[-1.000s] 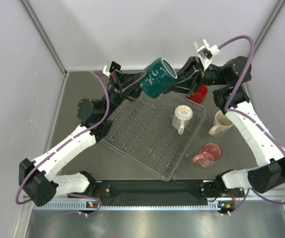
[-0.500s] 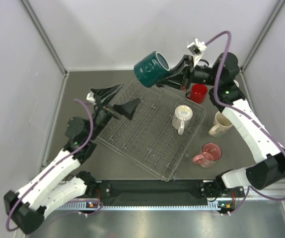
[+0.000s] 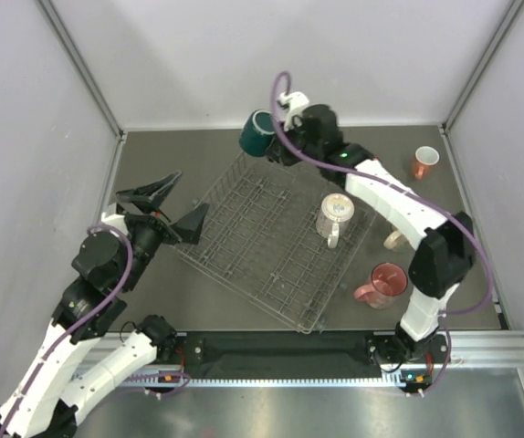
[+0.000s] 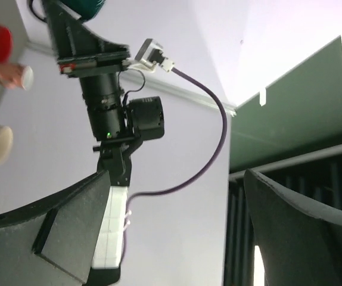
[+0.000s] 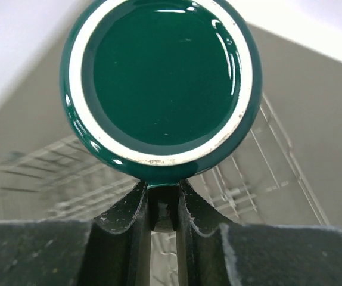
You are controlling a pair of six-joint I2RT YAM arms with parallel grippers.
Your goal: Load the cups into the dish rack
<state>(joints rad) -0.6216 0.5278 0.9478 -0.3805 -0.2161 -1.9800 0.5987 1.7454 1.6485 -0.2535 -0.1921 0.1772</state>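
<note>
**Right claw (image 3: pixel 277 149) holds dark teal mug (image 3: pixel 256 134) at rack's far edge**

The right claw is pinched nearly closed on the mug, which hangs above the far edge of the dish rack (image 3: pixel 244 248). The left claw (image 3: pixel 172 203) gapes wide and grips nothing, just left of the rack. A white mug (image 3: pixel 336 215) stands inside the rack. A pink mug (image 3: pixel 382 283) sits on the worktop (image 3: pixel 152 164).

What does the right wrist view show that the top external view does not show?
Only the right wrist view: the right gripper pinching a narrow teal part, probably the handle. Only the top external view: the left gripper, open, beside the dish rack; the white mug sitting in it; the pink mug and the salmon cup on the table. Both: the dark teal mug in the right gripper, with the dish rack close by.
</note>
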